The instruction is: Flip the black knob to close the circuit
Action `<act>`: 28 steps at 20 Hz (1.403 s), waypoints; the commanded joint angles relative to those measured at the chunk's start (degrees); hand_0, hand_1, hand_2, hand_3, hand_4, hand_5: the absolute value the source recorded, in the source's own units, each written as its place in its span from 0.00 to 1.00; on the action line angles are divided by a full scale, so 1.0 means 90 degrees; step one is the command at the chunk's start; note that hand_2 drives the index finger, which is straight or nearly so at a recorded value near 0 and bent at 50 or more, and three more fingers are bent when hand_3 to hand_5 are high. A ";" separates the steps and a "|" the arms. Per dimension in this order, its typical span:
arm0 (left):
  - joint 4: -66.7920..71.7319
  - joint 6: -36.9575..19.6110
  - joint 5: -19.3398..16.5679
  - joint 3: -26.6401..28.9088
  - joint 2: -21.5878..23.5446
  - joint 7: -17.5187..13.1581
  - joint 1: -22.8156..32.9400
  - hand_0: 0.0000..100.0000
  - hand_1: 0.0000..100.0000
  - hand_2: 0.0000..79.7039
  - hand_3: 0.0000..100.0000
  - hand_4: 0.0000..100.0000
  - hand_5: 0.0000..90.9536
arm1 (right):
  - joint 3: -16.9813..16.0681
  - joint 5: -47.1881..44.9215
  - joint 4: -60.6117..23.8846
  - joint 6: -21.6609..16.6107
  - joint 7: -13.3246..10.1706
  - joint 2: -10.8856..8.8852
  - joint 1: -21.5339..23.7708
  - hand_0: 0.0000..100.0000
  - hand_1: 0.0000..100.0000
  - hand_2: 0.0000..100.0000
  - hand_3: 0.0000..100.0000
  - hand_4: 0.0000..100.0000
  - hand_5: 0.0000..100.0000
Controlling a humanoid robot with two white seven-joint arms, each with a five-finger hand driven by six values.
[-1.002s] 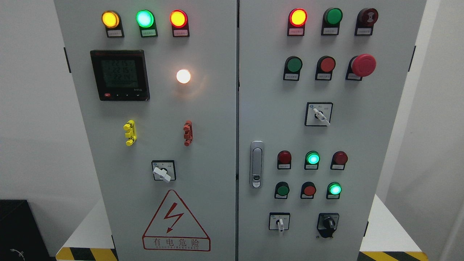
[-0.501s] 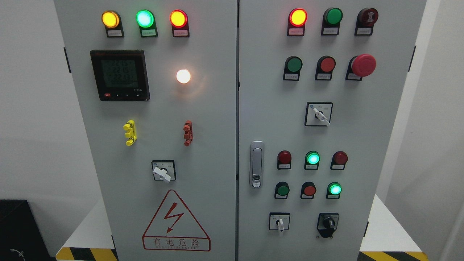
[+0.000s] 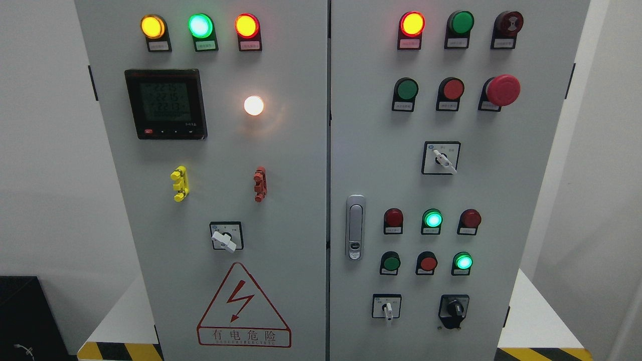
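Plain white walls (image 3: 45, 150) on both sides; white platform (image 3: 118, 316) below, edged with yellow-black tape (image 3: 120, 351); black box (image 3: 25, 316) lower left.

Bare grey metal door panel (image 3: 496, 240) lies at lower right of the frame around the black rotary knob (image 3: 454, 310). Closest protrusions: a white-handled selector switch (image 3: 386, 307) to its left, a lit green round button (image 3: 463, 261) just above.

Matt grey metal cabinet (image 3: 281, 165), glossy black plastic knob (image 3: 454, 309)
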 commanded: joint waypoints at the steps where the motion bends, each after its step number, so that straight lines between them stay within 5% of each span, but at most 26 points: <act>1: 0.0137 0.0005 -0.0137 -0.0127 0.0000 0.0000 0.0000 0.00 0.00 0.00 0.00 0.00 0.00 | -0.0150 0.0369 -0.0653 0.0017 -0.0015 0.0096 0.0008 0.00 0.34 0.69 0.83 0.63 0.61; 15: 0.0137 0.0005 -0.0137 -0.0137 0.0000 0.0000 0.0000 0.00 0.00 0.00 0.00 0.00 0.00 | -0.0530 0.0935 -0.1756 0.0124 -0.0005 0.0116 -0.0050 0.00 0.34 0.71 0.85 0.65 0.64; 28: 0.0137 -0.0005 -0.0136 -0.0127 0.0000 0.0000 0.0000 0.00 0.00 0.00 0.00 0.00 0.00 | -0.0862 0.1931 -0.2869 0.0144 -0.0005 0.0126 -0.0050 0.00 0.32 0.77 0.94 0.75 0.77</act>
